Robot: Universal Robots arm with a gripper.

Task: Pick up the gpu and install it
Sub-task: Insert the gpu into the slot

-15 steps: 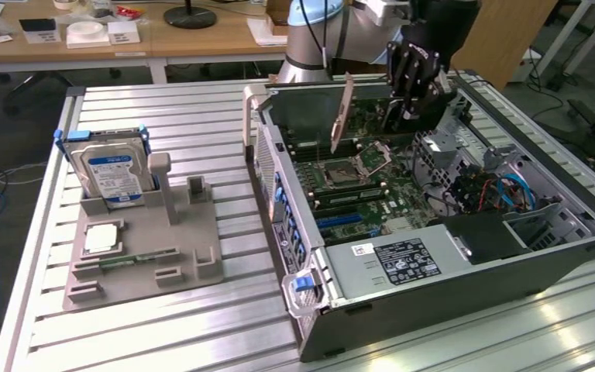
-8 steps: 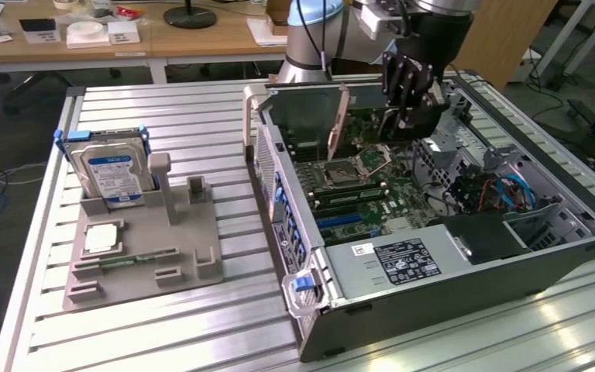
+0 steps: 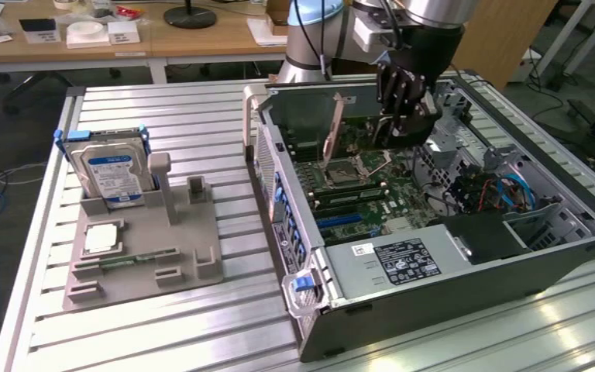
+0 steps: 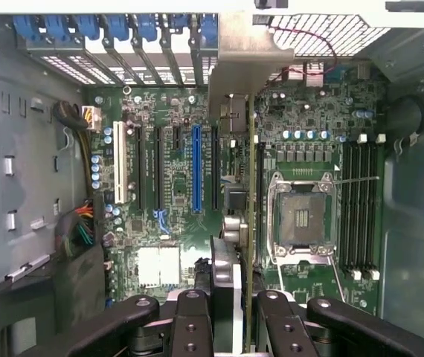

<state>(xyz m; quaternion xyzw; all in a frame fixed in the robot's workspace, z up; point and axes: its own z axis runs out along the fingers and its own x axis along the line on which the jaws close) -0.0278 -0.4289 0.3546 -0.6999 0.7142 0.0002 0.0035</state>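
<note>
Exterior view: gripper (image 3: 401, 124) lowered inside the open computer case (image 3: 463, 271) above the motherboard (image 3: 365, 182); silver hard drive (image 3: 111, 174) upright in a grey holder (image 3: 173, 248) on the table (image 3: 173, 116), well apart toward the exterior view's left. Wrist view: gpu (image 4: 251, 186) on edge over the motherboard, between the blue slot (image 4: 196, 167) and the CPU socket (image 4: 301, 216), its grey metal end (image 4: 249, 52) at the case's rear wall. Black fingers (image 4: 190, 323) are drawn partway in, clamping the card from both sides; seating in a slot cannot be told.

arm (image 3: 316, 31) cut off by exterior view's top edge, gpu (image 4: 251, 193) near end hidden behind hand (image 4: 234, 309)
</note>
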